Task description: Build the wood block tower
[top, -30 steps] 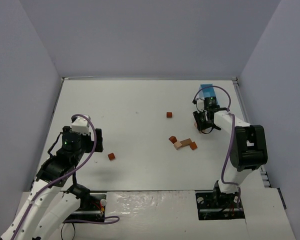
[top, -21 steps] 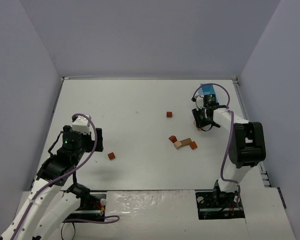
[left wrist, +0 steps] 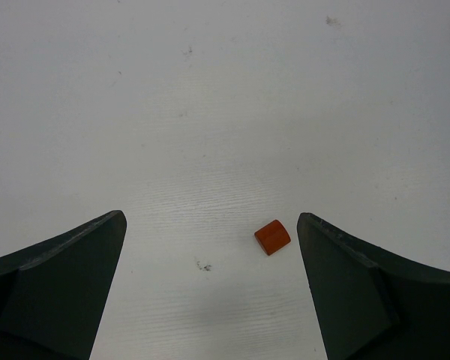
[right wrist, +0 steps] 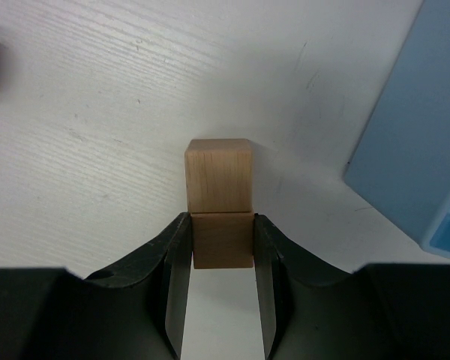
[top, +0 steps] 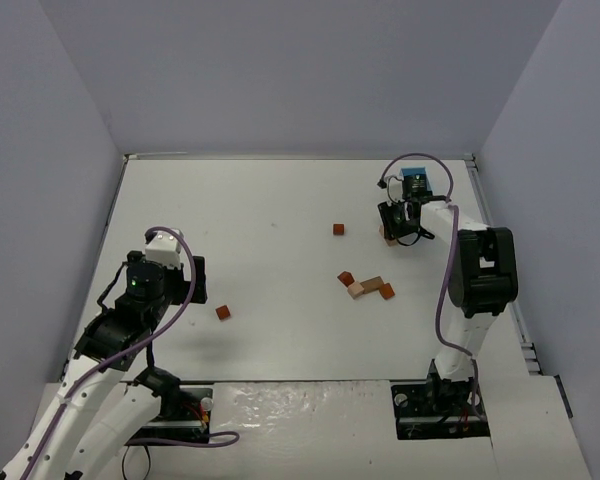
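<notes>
My right gripper (right wrist: pixel 222 225) is shut on a tan wooden cube (right wrist: pixel 222 240), with a finger against each side. This cube touches a second, lighter tan cube (right wrist: pixel 218 174) just beyond the fingertips; whether they are stacked or side by side I cannot tell. From above, the right gripper (top: pixel 398 222) is at the far right, with a tan block (top: pixel 389 238) at its tip. My left gripper (left wrist: pixel 210 217) hangs open over the table. A small orange round-topped block (left wrist: pixel 272 237) lies between its fingers, nearer the right one, and shows in the top view as the round-topped block (top: pixel 223 312).
A light blue box (top: pixel 415 183) stands right behind the right gripper and shows in its wrist view as the blue box (right wrist: pixel 412 135). A cluster of brown and tan blocks (top: pixel 365 286) lies mid-table, and a lone orange-brown cube (top: pixel 338 229) farther back. Grey walls enclose the table.
The right gripper has moved away from the arm bases and a little left, closer to the blue box, still shut. The left arm has not moved.
</notes>
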{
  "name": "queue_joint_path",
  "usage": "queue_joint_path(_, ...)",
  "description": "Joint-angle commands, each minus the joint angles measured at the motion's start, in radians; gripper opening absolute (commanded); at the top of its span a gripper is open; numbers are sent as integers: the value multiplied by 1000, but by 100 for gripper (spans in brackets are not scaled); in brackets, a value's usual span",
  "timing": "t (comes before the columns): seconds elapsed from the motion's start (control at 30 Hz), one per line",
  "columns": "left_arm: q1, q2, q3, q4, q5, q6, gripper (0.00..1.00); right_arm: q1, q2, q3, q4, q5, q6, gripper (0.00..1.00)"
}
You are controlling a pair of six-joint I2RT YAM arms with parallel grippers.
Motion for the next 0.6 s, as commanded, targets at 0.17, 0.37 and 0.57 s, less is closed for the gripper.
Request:
queue_joint_path(0.17, 9, 10, 9, 65, -19, 4, 97, 2, -3, 16, -6, -8, 29, 47)
queue_joint_path(0.37, 9, 9, 10, 65, -21, 7, 97, -3, -63, 19, -10, 31, 37, 66)
queue_joint_path(0.57, 9, 7, 9, 65, -21, 5, 97, -14, -148, 65, -15, 39, 59, 70)
